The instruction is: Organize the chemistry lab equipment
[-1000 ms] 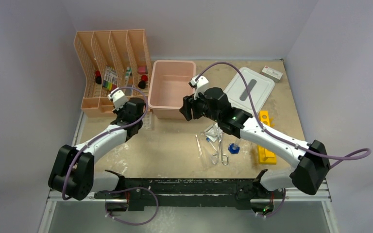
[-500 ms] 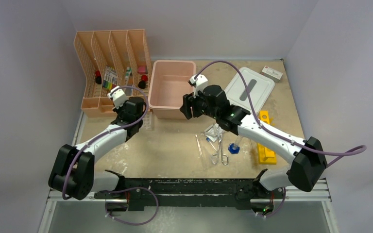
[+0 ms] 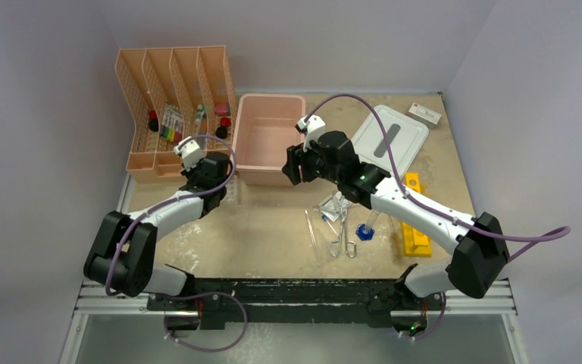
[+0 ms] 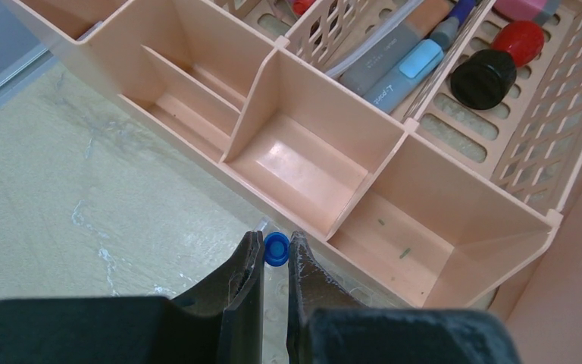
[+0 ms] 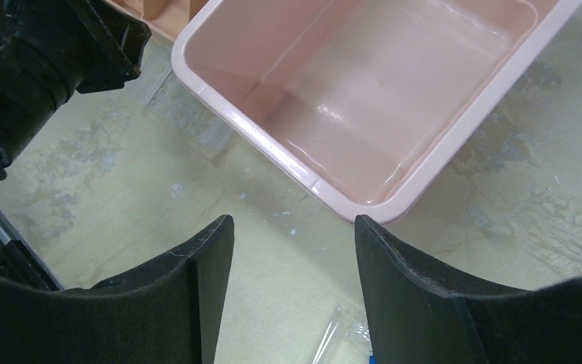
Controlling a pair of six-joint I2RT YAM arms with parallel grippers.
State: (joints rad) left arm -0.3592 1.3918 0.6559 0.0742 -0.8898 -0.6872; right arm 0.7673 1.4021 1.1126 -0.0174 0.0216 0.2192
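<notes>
Pale walls close round a beige table (image 3: 265,235). Near its far left corner the left gripper (image 4: 275,254) has its jaws closed on a small blue-capped tube (image 4: 275,249), the cap showing between the fingertips. The tube hangs just in front of the organizer's (image 3: 140,163) low front wall, outside its compartments; markers and dark-capped bottles sit in the slots behind.

Right of the organizer stands the bin (image 3: 248,168). The right gripper (image 5: 292,227) hovers over bare table just before the bin's near rim, jaws wide apart and holding nothing.

Under the right arm, toward the table's middle, lie the bag (image 3: 332,208), rods (image 3: 312,230), forceps (image 3: 342,236) and a second blue cap (image 3: 364,231). The rack (image 3: 415,220) lies right of them. The lid (image 3: 409,140) rests toward the far right corner.
</notes>
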